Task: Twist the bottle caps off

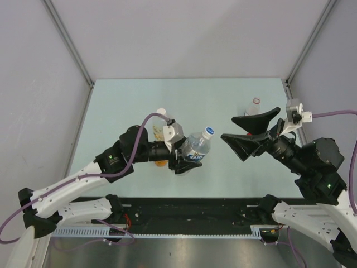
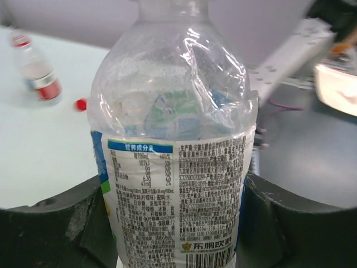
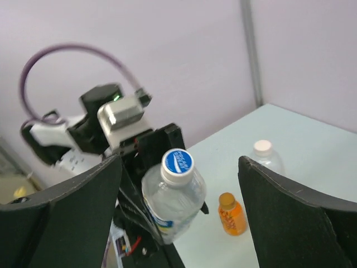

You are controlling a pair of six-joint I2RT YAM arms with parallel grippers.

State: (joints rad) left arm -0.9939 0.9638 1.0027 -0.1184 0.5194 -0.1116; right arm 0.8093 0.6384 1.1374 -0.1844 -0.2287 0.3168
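— Okay, what's on your screens?

— My left gripper is pinched across the label of the blue-capped bottle. It holds the bottle tilted above the table, neck aimed at my other arm. My right gripper is spread wide just beside the top of that bottle, touching nothing. On its wrist view the blue cap sits between the two fingers.

— Is the cap on?

— Seated on the neck, as far as I can tell. I'd judge this is the one to unscrew now.

— How will it handle?

— The clear wall is thin and looks creased above the label, so I expect it to be light and soft. If I squeeze harder it will probably buckle, and the glossy label may slip under the pads. The cap should be the stiff part. I'd take it by its rim, one finger on each side, and let the left gripper resist the twist.

— And the others?

— On the far side of the blue-capped bottle from my right gripper there's a white-capped bottle and a small orange bottle, both capped. Well apart from it, beyond the right gripper, a red-label bottle stands with a red cap lying just beside it.

— What's the main risk?

— I think it's the blue-capped bottle turning inside the left grip, rather than the cap turning on its thread.
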